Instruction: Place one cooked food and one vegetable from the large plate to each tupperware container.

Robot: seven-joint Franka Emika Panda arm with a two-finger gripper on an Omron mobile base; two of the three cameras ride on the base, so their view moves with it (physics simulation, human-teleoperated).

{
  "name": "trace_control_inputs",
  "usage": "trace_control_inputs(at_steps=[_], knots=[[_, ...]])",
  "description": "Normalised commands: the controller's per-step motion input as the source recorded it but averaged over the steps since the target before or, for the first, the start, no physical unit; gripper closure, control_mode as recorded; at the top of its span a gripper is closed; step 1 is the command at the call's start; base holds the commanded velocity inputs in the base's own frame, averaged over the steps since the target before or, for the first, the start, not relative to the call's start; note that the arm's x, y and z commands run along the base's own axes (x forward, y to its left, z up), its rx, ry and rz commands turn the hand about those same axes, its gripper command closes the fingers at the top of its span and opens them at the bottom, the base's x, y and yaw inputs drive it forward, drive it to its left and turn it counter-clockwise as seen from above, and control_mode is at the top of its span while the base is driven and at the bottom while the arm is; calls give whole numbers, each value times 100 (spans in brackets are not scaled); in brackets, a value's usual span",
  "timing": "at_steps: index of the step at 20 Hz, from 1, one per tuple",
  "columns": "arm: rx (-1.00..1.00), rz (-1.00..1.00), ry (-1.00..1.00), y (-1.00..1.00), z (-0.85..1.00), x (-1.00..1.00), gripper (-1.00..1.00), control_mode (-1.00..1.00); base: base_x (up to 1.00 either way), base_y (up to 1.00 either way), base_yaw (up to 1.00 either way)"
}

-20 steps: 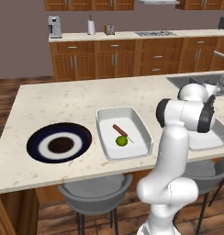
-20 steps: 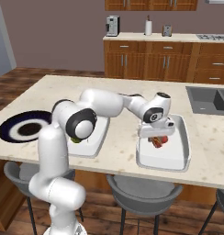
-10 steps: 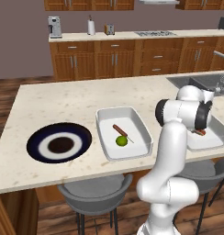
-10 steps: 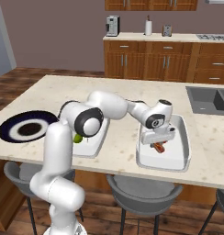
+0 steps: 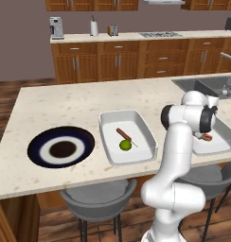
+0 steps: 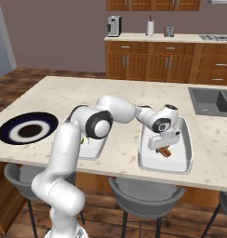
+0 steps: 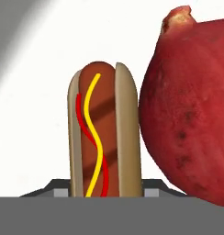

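Found the gripper (image 6: 158, 142) low inside the right-hand tupperware container (image 6: 181, 163), pointed down at the tray floor, with the arm folded across from the base. Found the hot dog (image 7: 104, 137) lying flat on that white floor straight ahead of the gripper, squarely on its centre line. Saw its long axis running up the hand view, away from the finger tips, so lengthwise along the gap and not across it. Saw the near end of the bun dropping out of sight at the bottom edge, right where the tips rise.

Noted a dark red round vegetable (image 7: 187, 110) just to one side of the hot dog, touching the bun along its flank and standing much taller. Judged that side to be the tight one: any sideways drift of the hand would meet it first. Judged straight back up, along the gripper's own line, to be the clean way out.

Could not tell the state of the jaws: neither wide apart nor fully together by the look of it, and the tips themselves showing on either side of the bun's end. Could not tell either whether the pads touched the hot dog or stood just clear of it.

Elsewhere: found the left-hand tupperware container (image 5: 136, 118) carrying a small green round vegetable (image 5: 125, 145) and a thin brown stick of food (image 5: 123, 133), and the large plate (image 5: 39, 151) well apart on the counter's left.
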Motion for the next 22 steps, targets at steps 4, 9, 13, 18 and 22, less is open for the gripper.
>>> trace_control_inputs(at_steps=[4,9,13,18,22], knots=[[0,4,0,0,-4,-2,-100,-100,0,0,0],[0,0,-1,0,9,-16,-100,-100,0,0,0],[0,0,-11,0,52,-28,-100,-100,0,0,0],[-1,0,-18,25,58,-60,-100,-100,0,0,0],[-1,0,-29,54,71,-60,-100,-100,0,0,0]])
